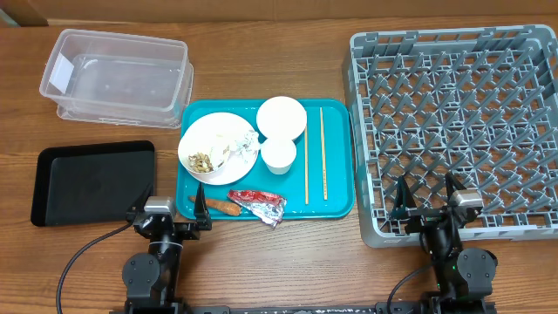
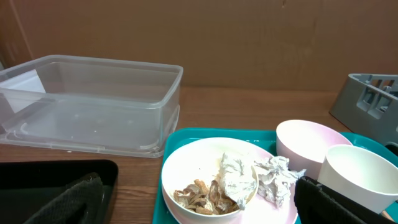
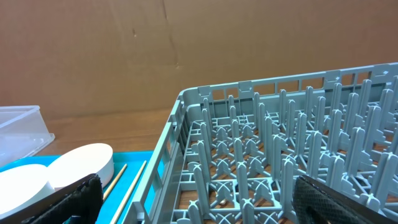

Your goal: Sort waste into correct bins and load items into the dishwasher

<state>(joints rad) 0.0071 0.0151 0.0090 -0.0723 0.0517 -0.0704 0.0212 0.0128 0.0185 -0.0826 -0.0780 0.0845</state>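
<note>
Since nothing is sorted yet, the wrapper [image 1: 258,203] and plate [image 1: 218,148] share the teal tray [image 1: 338,174] beside the rack [image 1: 453,113]. Both sets of jaws hang released, empty.

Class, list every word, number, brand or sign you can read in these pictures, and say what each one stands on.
No text can be read in any view.
White label on the end of the clear tub: too small to read.
Red-and-silver foil wrapper: any print on it is too blurred to read.
</note>
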